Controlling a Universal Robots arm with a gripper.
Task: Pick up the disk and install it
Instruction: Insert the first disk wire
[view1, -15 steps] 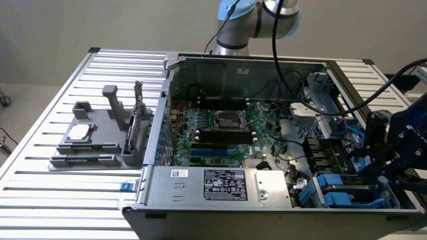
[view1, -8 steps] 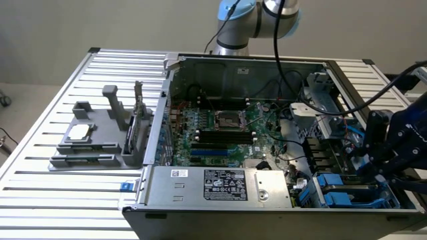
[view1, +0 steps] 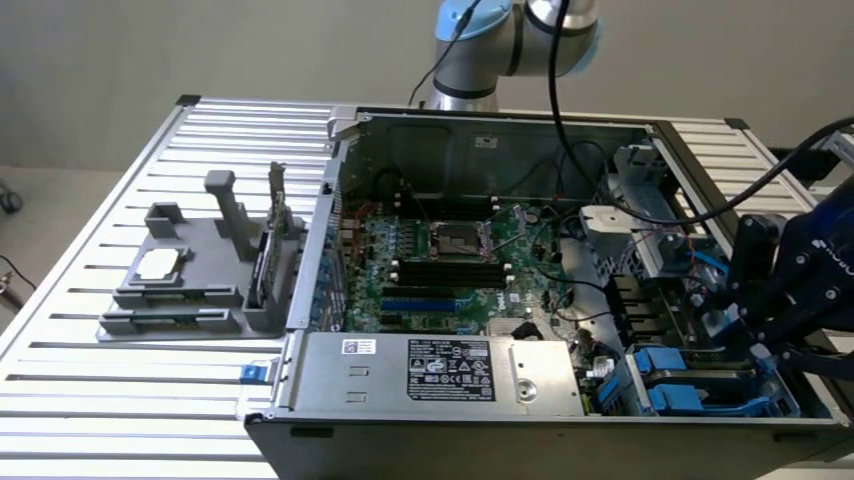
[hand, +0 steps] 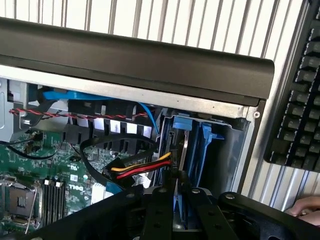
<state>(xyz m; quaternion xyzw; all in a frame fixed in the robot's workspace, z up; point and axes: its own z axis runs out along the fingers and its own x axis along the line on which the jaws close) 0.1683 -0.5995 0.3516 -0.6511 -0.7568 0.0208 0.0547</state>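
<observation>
You had a grey plastic tray (view1: 200, 300) on the slatted metal table (view1: 80, 420), toward the exterior view's left. The open computer case (view1: 467, 140) stood in the middle. At its right end your black gripper (hand: 181, 194) was clenched on the blue-framed silver disk (hand: 184, 150), held edge-on at the drive bay (hand: 235, 145).

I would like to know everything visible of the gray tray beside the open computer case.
The gray tray looks like gray plastic, a stepped block with recesses and slots. It sits flat on the slatted metal table, on the exterior view's left of the open computer case, near its side wall. A small square silver chip lies in one shallow recess. Gray posts rise from its far part, and what looks like a thin card stands on edge in a slot nearest the case.
</observation>
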